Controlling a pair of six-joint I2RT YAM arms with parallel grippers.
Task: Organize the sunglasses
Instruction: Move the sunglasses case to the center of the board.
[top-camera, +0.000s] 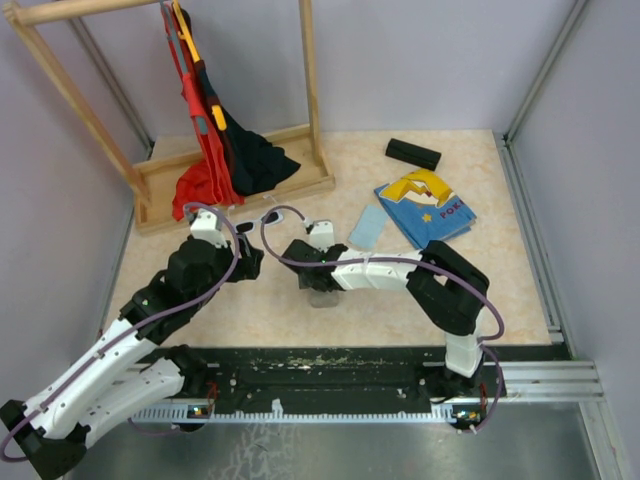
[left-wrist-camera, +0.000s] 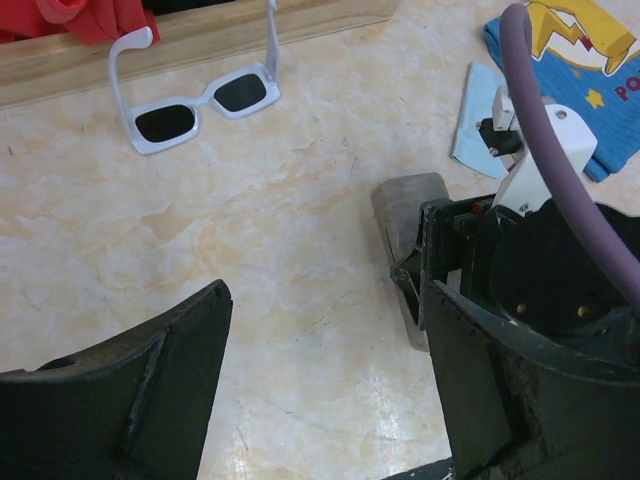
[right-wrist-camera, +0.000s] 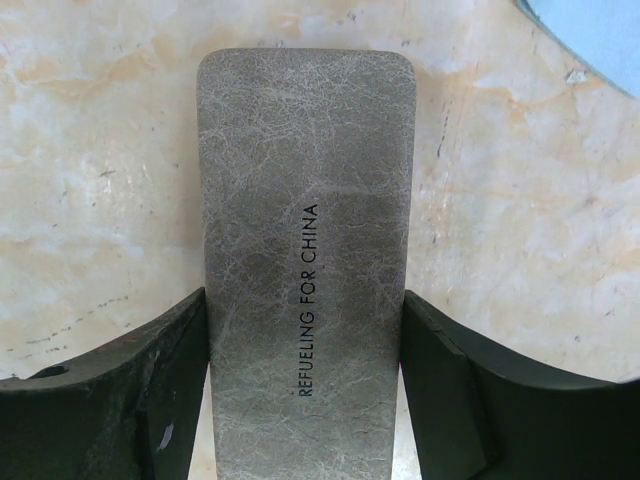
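White sunglasses (left-wrist-camera: 195, 105) at 11 o'clock from left gripper (left-wrist-camera: 322, 335), fingers wide; long axis near 9–3. Right gripper (right-wrist-camera: 305, 345) clamps grey case (right-wrist-camera: 305, 170).

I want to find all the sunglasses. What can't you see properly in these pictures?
The white sunglasses: top view, small and partly behind the left arm; left wrist view, one temple tip cut by the top edge.
The grey case: its inside shows in no view; right wrist view, near end cut by the bottom edge.

"REFUELING FOR CHINA" lengthwise on grey case (right-wrist-camera: 305, 200), partial letters "POK" on blue fabric (top-camera: 425, 212)
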